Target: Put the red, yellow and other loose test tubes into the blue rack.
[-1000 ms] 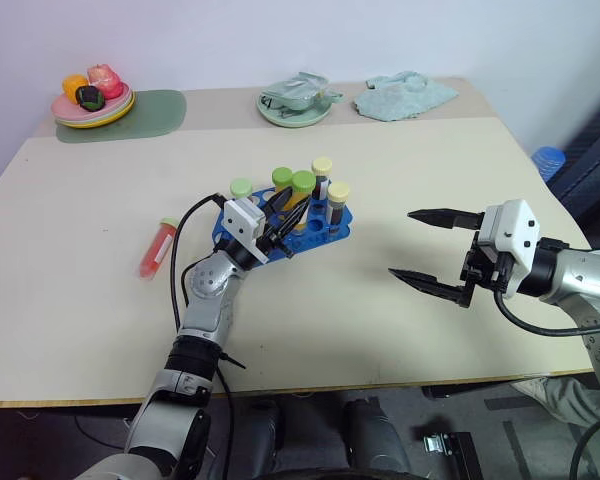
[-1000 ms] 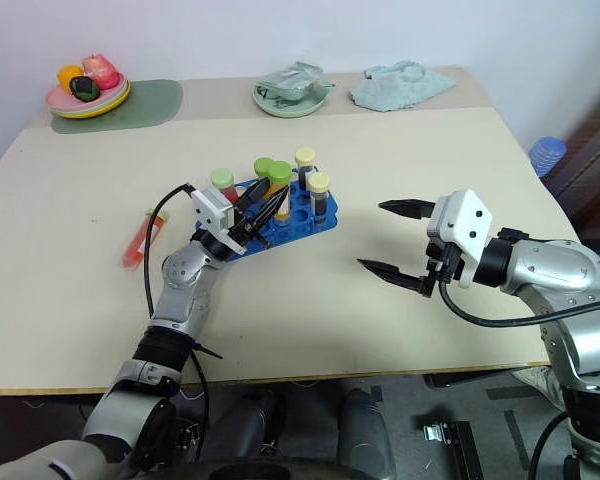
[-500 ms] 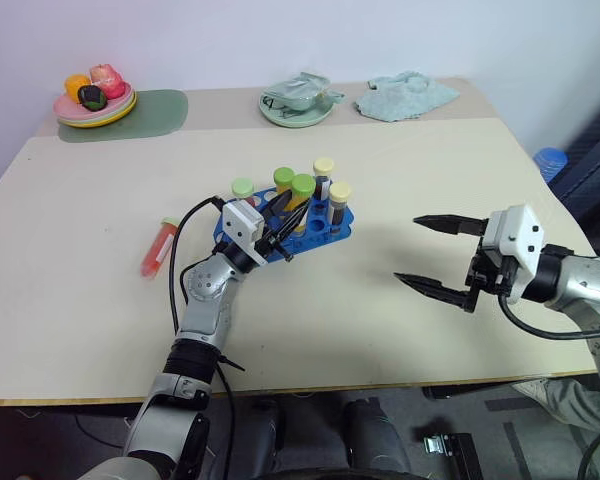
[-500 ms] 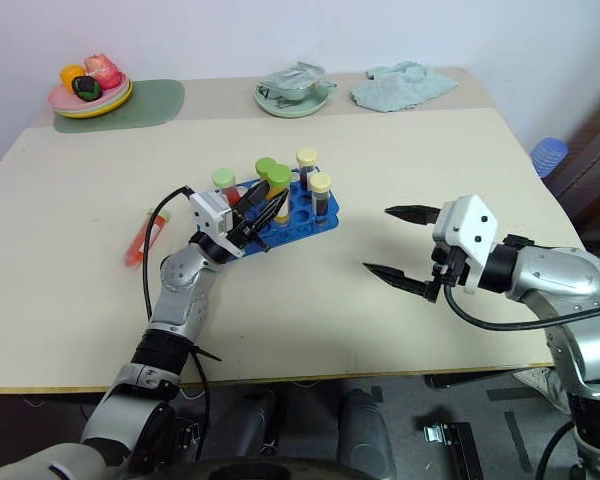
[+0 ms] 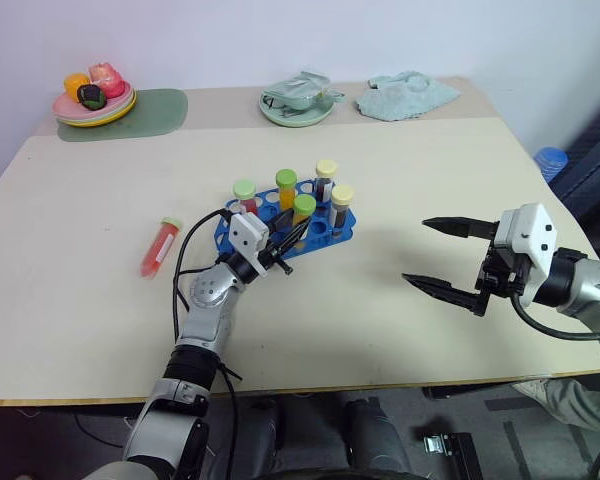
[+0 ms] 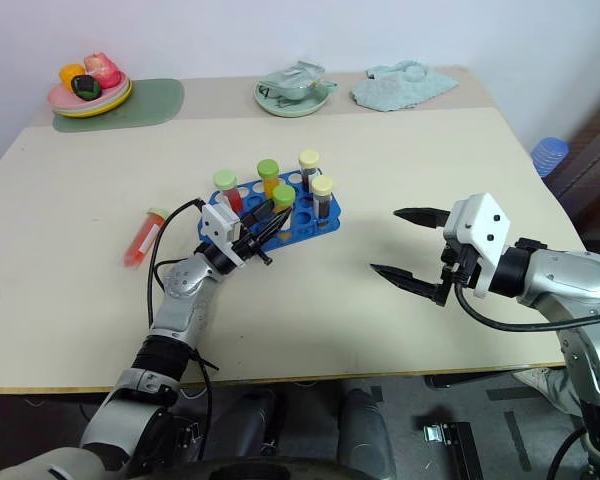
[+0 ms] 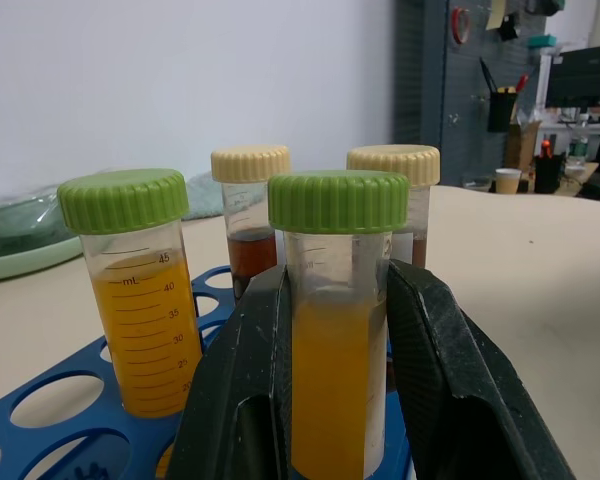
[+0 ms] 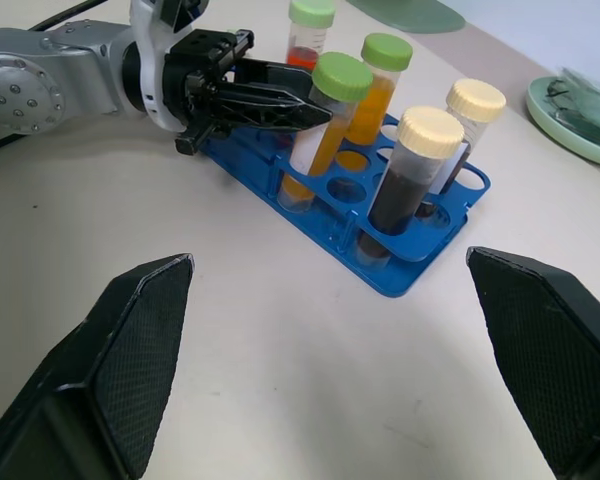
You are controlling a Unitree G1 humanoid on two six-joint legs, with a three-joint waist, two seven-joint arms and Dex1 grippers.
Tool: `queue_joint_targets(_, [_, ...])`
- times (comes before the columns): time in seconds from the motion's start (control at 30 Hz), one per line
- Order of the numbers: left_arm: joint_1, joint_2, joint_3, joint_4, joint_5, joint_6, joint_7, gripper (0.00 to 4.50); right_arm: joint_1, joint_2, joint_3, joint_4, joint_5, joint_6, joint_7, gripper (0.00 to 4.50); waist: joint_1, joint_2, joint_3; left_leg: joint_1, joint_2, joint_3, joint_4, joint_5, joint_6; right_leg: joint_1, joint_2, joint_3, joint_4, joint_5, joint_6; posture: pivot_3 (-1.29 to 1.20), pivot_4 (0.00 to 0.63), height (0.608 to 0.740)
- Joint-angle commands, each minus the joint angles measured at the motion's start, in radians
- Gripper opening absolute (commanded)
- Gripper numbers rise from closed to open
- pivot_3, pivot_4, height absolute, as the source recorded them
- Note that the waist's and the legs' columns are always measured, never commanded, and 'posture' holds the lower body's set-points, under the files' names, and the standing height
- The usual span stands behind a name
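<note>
In the blue rack [image 5: 325, 228], left gripper [image 5: 292, 238] clamped on yellow tube [image 7: 335, 370], seated in a front hole.
Right gripper [image 5: 443, 257] spread wide, holding nothing, well apart; red tube [image 5: 157, 246] lies loose on table [image 5: 400, 160].

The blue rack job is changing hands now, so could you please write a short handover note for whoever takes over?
Left gripper: shut on the green-capped tube of yellow liquid, which stands in a front hole of the blue plastic rack; not released.
Right gripper: open and holding nothing, above the table to the rack's right.
Done: five capped tubes stand in the rack, counting the held one.
Left: open the left gripper, then fetch the red tube with a green cap, lying on the beige table left of the rack.
</note>
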Motion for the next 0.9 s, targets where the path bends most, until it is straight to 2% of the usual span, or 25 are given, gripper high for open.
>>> queue_joint_targets(0.03, [0.011,-0.012,0.011,-0.047,-0.045,0.010,-0.019,2.16,-0.009,-0.005,-0.021,-0.033,0.017,-0.007,-0.007,4.50,0.000,0.000,0.000,0.000,0.000,0.000,0.000,0.000,0.000,0.000,0.000,0.000,0.000,0.000,0.000,0.00,0.150,0.740])
queue_joint_targets(0.17, [0.024,-0.015,0.027,-0.128,-0.075,0.071,0.008,4.18,-0.015,0.001,-0.012,-0.029,0.016,-0.010,-0.008,4.50,0.000,0.000,0.000,0.000,0.000,0.000,0.000,0.000,0.000,0.000,0.000,0.000,0.000,0.000,0.000,0.00,0.150,0.740])
queue_joint_targets(0.33, [0.095,0.037,0.044,-0.364,-0.110,0.226,0.062,4.18,-0.028,0.013,0.011,-0.010,0.004,-0.029,-0.007,4.50,-0.003,0.000,0.000,0.000,0.001,0.000,-0.001,0.000,0.000,-0.001,0.000,0.000,0.000,0.000,0.000,0.00,0.150,0.740])
queue_joint_targets(0.43, [0.168,0.134,0.095,-0.588,-0.143,0.389,0.118,4.18,-0.045,0.030,0.040,0.021,-0.006,-0.055,0.002,4.50,-0.004,-0.001,0.000,0.000,0.001,0.000,-0.001,0.000,0.000,-0.001,0.001,0.000,0.000,0.000,0.000,0.00,0.150,0.740])
queue_joint_targets(0.57, [0.193,0.243,0.199,-0.732,-0.122,0.592,0.265,4.18,-0.071,0.059,0.084,0.064,-0.026,-0.094,0.011,4.50,0.000,-0.001,0.000,0.000,0.001,0.000,-0.001,0.000,0.000,-0.001,0.001,0.000,0.000,0.000,0.000,0.00,0.150,0.740])
queue_joint_targets(0.63, [0.183,0.311,0.262,-0.749,-0.087,0.695,0.342,4.18,-0.087,0.077,0.109,0.088,-0.037,-0.115,0.015,4.50,-0.001,-0.001,0.001,0.000,0.001,0.000,0.000,0.000,0.000,-0.001,0.001,0.000,0.000,0.000,0.000,0.00,0.150,0.740])
queue_joint_targets(0.77, [0.094,0.420,0.374,-0.672,-0.125,0.891,0.409,4.18,-0.119,0.107,0.151,0.130,-0.059,-0.152,0.023,4.50,-0.001,-0.001,0.001,0.000,0.001,0.000,-0.001,0.000,0.000,-0.001,0.001,0.000,0.001,0.000,0.000,0.00,0.150,0.740])
queue_joint_targets(0.8, [0.062,0.450,0.384,-0.652,-0.113,0.973,0.438,4.18,-0.124,0.111,0.157,0.138,-0.064,-0.159,0.025,4.50,0.000,-0.001,0.001,0.000,0.001,-0.001,-0.001,0.000,0.000,-0.001,0.001,0.000,0.001,0.000,0.000,0.00,0.150,0.740])
queue_joint_targets(0.9, [-0.098,0.602,0.311,-0.528,-0.085,1.388,0.454,4.18,-0.140,0.124,0.172,0.155,-0.071,-0.175,0.027,4.50,-0.001,-0.002,0.002,-0.001,0.001,-0.001,-0.001,0.000,0.000,-0.002,0.001,-0.001,0.001,0.000,0.000,0.00,0.150,0.740])
